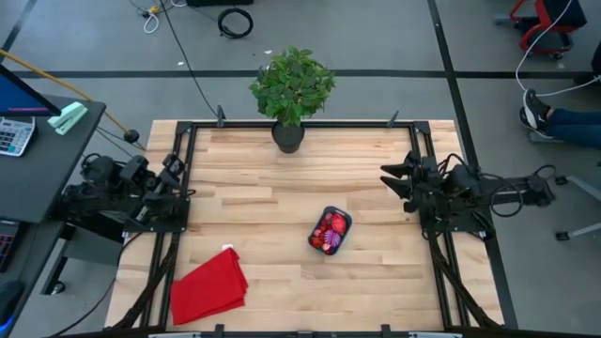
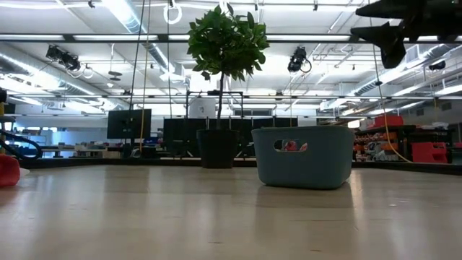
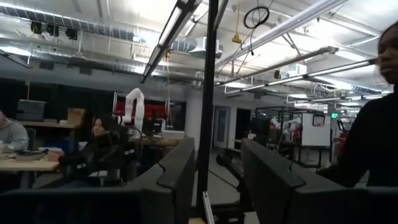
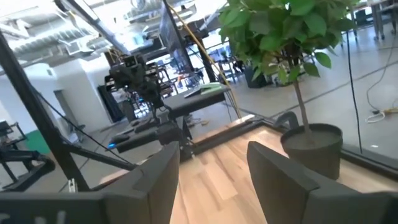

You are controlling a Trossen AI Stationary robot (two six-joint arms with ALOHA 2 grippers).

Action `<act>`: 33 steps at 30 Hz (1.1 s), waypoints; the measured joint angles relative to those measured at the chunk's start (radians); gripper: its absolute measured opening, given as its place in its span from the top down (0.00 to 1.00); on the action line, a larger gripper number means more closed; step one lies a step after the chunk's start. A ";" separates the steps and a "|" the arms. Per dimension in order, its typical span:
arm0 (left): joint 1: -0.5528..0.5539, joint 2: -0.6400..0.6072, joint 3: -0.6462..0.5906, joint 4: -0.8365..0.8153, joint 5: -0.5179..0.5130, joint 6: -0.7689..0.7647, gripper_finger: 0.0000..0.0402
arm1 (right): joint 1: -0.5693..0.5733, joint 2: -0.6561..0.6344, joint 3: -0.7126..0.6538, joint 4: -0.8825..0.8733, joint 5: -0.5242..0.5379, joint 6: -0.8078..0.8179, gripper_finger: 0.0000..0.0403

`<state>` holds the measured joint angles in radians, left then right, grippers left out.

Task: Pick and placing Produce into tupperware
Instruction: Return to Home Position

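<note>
Produce is in the tub, arms parking up

The teal tupperware point(image 1: 347, 222) sits just 3 o'clock of centre on the table point(image 1: 272, 188), with the red and pink produce point(image 1: 328, 233) heaped inside. The left gripper point(image 1: 180, 178) is at the 9 o'clock edge and the right gripper point(image 1: 392, 178) at 3 o'clock, both with jaws spread and empty. Looks like the homing step, so next up is probably just settling the arms, no grab needed.

Your dark six-joint left arm point(image 1: 122, 192) sits folded at nine o'clock in the overhead view, and your black two-finger left pincer point(image 3: 216, 149) points tilted upward with its fingers parted. Your matching right arm point(image 1: 470, 192) is folded at three o'clock, with the right pincer point(image 4: 212, 152) held high, aimed toward nine o'clock, fingers apart.
</note>
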<state>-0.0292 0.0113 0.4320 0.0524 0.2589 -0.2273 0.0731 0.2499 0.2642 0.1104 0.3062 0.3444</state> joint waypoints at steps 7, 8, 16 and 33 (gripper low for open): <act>0.000 0.001 0.000 -0.003 0.000 -0.002 0.63 | -0.027 0.005 0.000 0.001 -0.046 -0.005 0.51; 0.000 0.001 0.000 -0.003 0.000 -0.001 0.63 | -0.027 0.010 0.000 0.001 -0.047 -0.005 0.51; 0.000 0.001 0.000 -0.004 0.000 0.005 0.65 | -0.026 0.087 0.000 0.005 -0.047 0.002 0.51; 0.000 0.001 0.000 -0.004 0.000 -0.023 0.62 | -0.026 0.034 0.000 0.022 -0.061 -0.003 0.51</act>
<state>-0.0292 0.0124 0.4320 0.0482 0.2592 -0.2501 0.0467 0.2835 0.2642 0.1328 0.2452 0.3411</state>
